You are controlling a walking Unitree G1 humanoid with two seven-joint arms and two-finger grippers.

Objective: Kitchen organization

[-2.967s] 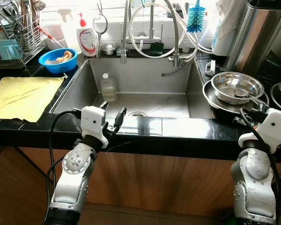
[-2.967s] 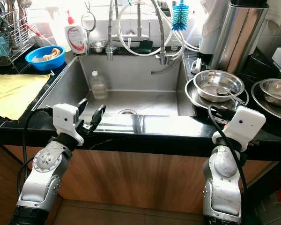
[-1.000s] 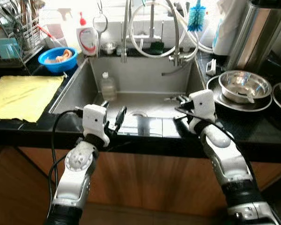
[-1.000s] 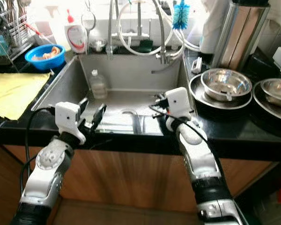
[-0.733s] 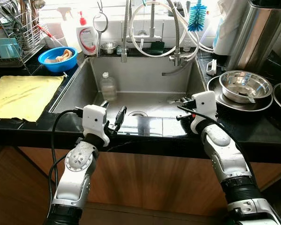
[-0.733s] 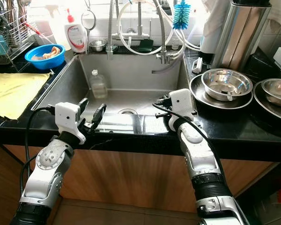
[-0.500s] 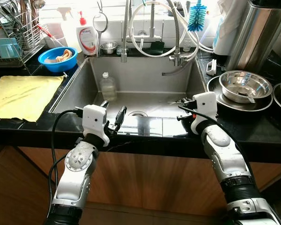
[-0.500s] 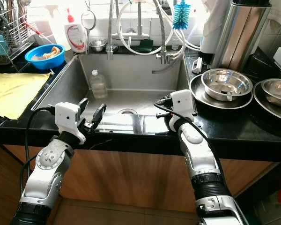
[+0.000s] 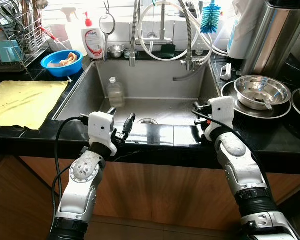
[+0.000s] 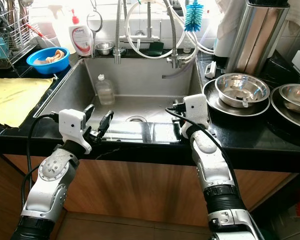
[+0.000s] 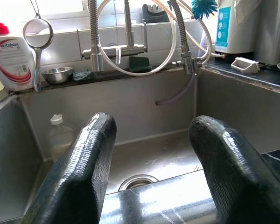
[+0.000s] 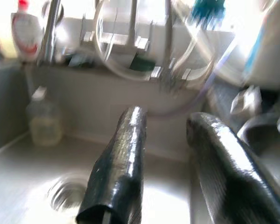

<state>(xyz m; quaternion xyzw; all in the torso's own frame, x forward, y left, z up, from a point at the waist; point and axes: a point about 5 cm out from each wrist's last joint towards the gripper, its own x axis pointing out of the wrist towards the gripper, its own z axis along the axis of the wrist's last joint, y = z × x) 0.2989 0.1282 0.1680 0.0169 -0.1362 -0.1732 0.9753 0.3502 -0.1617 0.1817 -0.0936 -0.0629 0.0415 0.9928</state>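
A clear plastic bottle (image 9: 115,92) stands in the steel sink (image 9: 90,87), against its far left wall. My left gripper (image 9: 121,120) hovers open and empty over the sink's front rim; in the left wrist view its fingers (image 11: 91,154) frame the drain, with the bottle (image 11: 60,137) to their left. At the sink's front right corner my right gripper (image 9: 196,113) is open and empty, pointing left across the basin. The blurred right wrist view has its fingers (image 12: 123,154) apart before the bottle (image 12: 43,121). Stacked steel bowls (image 9: 261,92) sit on the right counter.
A yellow cloth (image 9: 22,102) lies on the black left counter, with a blue bowl (image 9: 61,62), a soap bottle (image 9: 92,42) and a dish rack (image 9: 15,45) behind it. Faucet hoses (image 9: 162,35) arch over the sink. A tall steel canister (image 9: 277,37) stands at the right.
My right arm swung from the right counter by the bowls to the sink's front right corner, then drifted slightly right. The left arm stayed put.
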